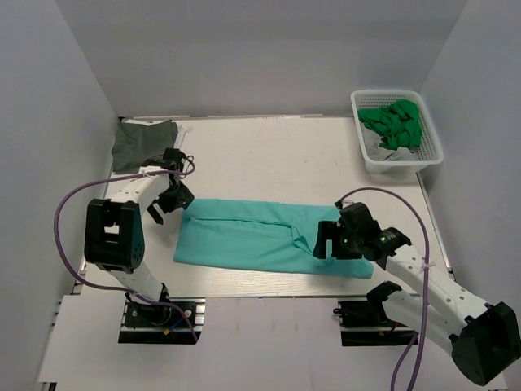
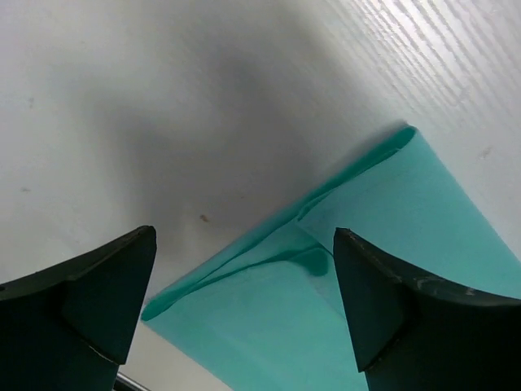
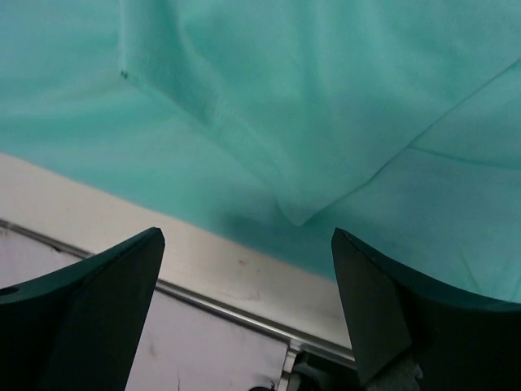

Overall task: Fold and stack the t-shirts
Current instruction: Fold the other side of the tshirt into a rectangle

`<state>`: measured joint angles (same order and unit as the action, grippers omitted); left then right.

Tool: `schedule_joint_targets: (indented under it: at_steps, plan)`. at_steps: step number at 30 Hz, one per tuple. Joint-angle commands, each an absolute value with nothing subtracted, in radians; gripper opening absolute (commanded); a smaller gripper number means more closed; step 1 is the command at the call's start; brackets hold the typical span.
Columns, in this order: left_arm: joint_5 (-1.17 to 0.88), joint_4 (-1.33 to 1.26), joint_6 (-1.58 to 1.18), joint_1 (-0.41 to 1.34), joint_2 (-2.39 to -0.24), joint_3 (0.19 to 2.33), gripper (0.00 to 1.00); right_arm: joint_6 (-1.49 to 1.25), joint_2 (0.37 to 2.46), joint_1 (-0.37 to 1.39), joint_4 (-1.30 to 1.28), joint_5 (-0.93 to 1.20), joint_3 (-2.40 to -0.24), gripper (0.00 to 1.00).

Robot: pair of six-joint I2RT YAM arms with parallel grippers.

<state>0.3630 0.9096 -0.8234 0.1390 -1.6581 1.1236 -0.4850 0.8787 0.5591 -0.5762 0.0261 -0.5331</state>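
The teal t-shirt (image 1: 260,236) lies flat on the near half of the table (image 1: 260,155), folded into a long band. The left gripper (image 1: 168,205) hangs just off the band's left end, jaws spread wide with nothing between them (its wrist view shows the shirt's layered corner below the gap). The right gripper (image 1: 332,243) sits over the right end, jaws likewise apart and empty. A dark grey-olive t-shirt (image 1: 142,144) rests at the far left corner. A white basket (image 1: 407,165) holding green cloth (image 1: 395,124) stands far right.
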Motion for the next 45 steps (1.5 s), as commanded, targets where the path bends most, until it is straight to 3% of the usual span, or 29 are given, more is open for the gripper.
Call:
schedule_joint_targets:
  at_steps: [1,8,14,19,29,35,45]
  plan:
    - [0.431,1.014,-0.865,0.133,-1.635,1.201,1.0,-0.489,0.838,0.571,-0.673,0.103,-0.581,0.9]
    - [0.27,0.944,-0.783,0.158,-1.611,1.313,1.0,-0.532,0.877,0.568,-0.488,0.103,-0.675,0.9]
    - [-0.099,0.669,-0.693,0.169,-1.611,1.258,1.0,-0.483,1.147,0.583,-0.194,0.294,-0.692,0.9]
    - [-0.104,0.658,-0.684,0.187,-1.675,1.255,1.0,-0.39,1.323,0.624,-0.112,0.455,-0.701,0.9]
    - [-0.002,0.689,-0.693,0.196,-1.779,1.193,1.0,-0.256,1.552,0.669,-0.319,0.414,-0.761,0.9]
    - [0.008,0.709,-0.693,0.196,-1.801,1.183,1.0,-0.284,1.439,0.675,-0.347,0.387,-0.765,0.9]
    - [0.044,0.805,-0.663,0.206,-1.767,1.4,1.0,-0.328,1.232,0.666,-0.434,0.298,-0.839,0.9]
